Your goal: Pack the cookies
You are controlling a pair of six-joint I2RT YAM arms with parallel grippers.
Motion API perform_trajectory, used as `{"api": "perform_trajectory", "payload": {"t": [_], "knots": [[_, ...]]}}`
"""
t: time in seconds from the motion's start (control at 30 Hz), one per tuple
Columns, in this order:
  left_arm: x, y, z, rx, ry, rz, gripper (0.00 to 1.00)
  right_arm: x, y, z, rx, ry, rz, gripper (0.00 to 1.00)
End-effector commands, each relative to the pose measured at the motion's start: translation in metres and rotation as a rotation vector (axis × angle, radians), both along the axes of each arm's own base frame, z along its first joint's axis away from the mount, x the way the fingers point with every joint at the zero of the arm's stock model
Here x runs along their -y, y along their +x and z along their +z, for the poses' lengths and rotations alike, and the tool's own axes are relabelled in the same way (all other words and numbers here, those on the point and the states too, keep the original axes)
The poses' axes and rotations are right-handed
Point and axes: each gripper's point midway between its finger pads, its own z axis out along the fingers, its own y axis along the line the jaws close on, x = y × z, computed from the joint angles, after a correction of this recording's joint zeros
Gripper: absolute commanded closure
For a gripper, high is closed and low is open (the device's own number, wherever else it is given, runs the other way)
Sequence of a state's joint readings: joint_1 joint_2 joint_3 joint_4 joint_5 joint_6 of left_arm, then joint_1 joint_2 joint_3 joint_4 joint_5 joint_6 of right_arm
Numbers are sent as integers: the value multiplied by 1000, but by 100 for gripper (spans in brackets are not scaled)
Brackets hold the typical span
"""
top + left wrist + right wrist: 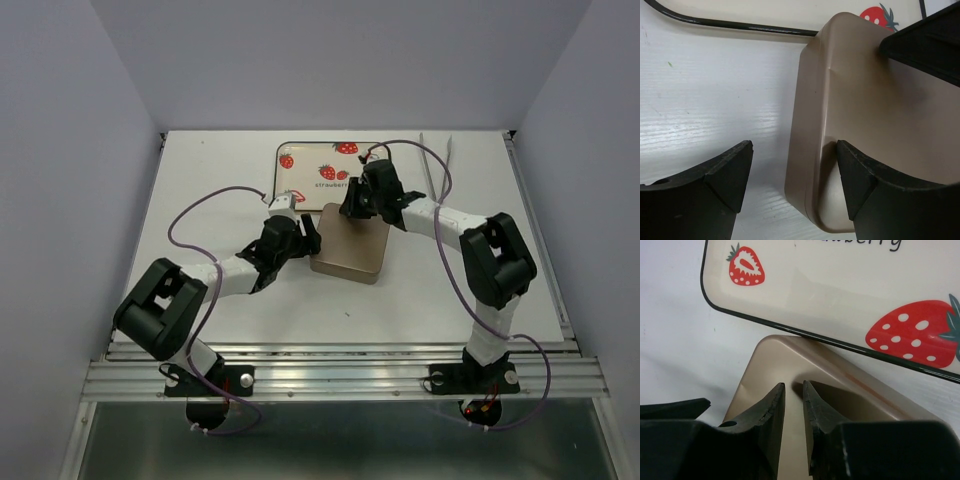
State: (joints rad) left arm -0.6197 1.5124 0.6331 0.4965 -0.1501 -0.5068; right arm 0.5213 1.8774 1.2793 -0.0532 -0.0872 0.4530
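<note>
A tan-gold box with its lid on (350, 243) sits mid-table, just in front of a cream tray (300, 172) printed with red strawberries. No cookies show in any view. My left gripper (305, 236) is open at the box's left edge; in the left wrist view (795, 145) one finger (865, 185) rests on the lid (875, 115) and the other hangs over the table. My right gripper (356, 204) is shut and empty, with its tips (794, 386) down on the lid (765, 360) near its far corner. The right gripper also shows in the left wrist view (925, 40).
The tray's black rim (805, 332) runs right behind the box and also shows in the left wrist view (740, 25). Thin white sticks (438, 160) lie at the back right. Purple cables loop over both arms. Grey walls close in the table on three sides.
</note>
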Motion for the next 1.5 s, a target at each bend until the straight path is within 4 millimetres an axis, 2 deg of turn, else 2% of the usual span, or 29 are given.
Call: {"api": "perform_trajectory", "payload": {"t": [0.0, 0.07, 0.17, 0.3, 0.33, 0.43, 0.47, 0.5, 0.53, 0.57, 0.6, 0.67, 0.7, 0.73, 0.77, 0.8, 0.97, 1.0, 1.07, 1.1, 1.13, 1.17, 1.2, 1.23, 1.27, 1.33, 1.47], "knots": [[-16, -13, -30, -66, 66, 22, 23, 1, 5, -29, -44, -54, -46, 73], [-20, -17, -33, -75, 73, 31, 27, 1, 2, -39, -67, -74, -59, 74], [-21, -21, -30, -78, 56, 32, 28, 3, -1, -38, -60, -88, -75, 74], [-17, -18, -15, -46, 22, 26, 29, 10, 2, -5, 10, -76, -108, 74], [-16, -18, -12, -45, 17, 28, 29, 12, 4, 16, 51, -60, -123, 71], [-16, -13, 22, 17, -27, 41, 21, 17, 5, 52, 114, -22, -152, 57], [-18, -11, 47, 66, -67, 66, 13, 21, 1, 76, 147, 15, -176, 49], [-23, -13, 57, 78, -70, 81, 9, 26, 0, 89, 173, 25, -197, 25], [-26, -15, 67, 94, -84, 93, 1, 30, -3, 99, 191, 33, -212, 16], [-34, -16, 92, 144, -119, 132, 1, 38, -13, 115, 222, 51, -221, 8], [-39, -18, 101, 160, -128, 150, 1, 44, -18, 122, 235, 56, -231, 0], [-52, -24, 109, 169, -124, 191, 1, 60, -28, 125, 250, 48, -284, 0], [-57, -27, 116, 190, -132, 205, 1, 69, -38, 138, 268, 78, -311, 0], [-59, -27, 119, 201, -136, 211, 1, 80, -50, 116, 227, 44, -336, 0], [-60, -28, 118, 206, -135, 211, 1, 85, -57, 109, 206, 54, -360, 0], [-59, -27, 118, 209, -139, 209, 1, 95, -70, 95, 181, 38, -371, 0], [-37, -21, 108, 196, -145, 115, 1, 105, -94, 61, 108, 37, -391, 0], [-30, -17, 96, 162, -135, 96, 1, 105, -95, 56, 96, 33, -394, 0], [-18, -12, 89, 139, -135, 65, 1, 104, -92, 45, 71, 13, -398, 0], [-13, -9, 70, 94, -109, 54, 1, 102, -89, 40, 62, 4, -393, 0], [-5, -7, 68, 83, -116, 25, 1, 97, -84, 32, 48, -15, -376, 0], [-2, -6, 60, 64, -111, 12, 1, 100, -82, 23, 31, -34, -385, 0], [2, -6, 46, 29, -107, 4, 1, 98, -75, 25, 36, -39, -387, 0], [8, -5, 45, 26, -124, -12, 1, 94, -72, 21, 31, -47, -374, 0], [15, -10, 40, 10, -142, -47, 1, 94, -67, 9, 12, -72, -367, 0], [15, -11, 28, -8, -143, -45, 1, 81, -57, 11, 20, -58, -319, 0], [11, -13, 20, -17, -134, -30, 1, 53, -44, 6, 2, -22, -212, 3]]}}
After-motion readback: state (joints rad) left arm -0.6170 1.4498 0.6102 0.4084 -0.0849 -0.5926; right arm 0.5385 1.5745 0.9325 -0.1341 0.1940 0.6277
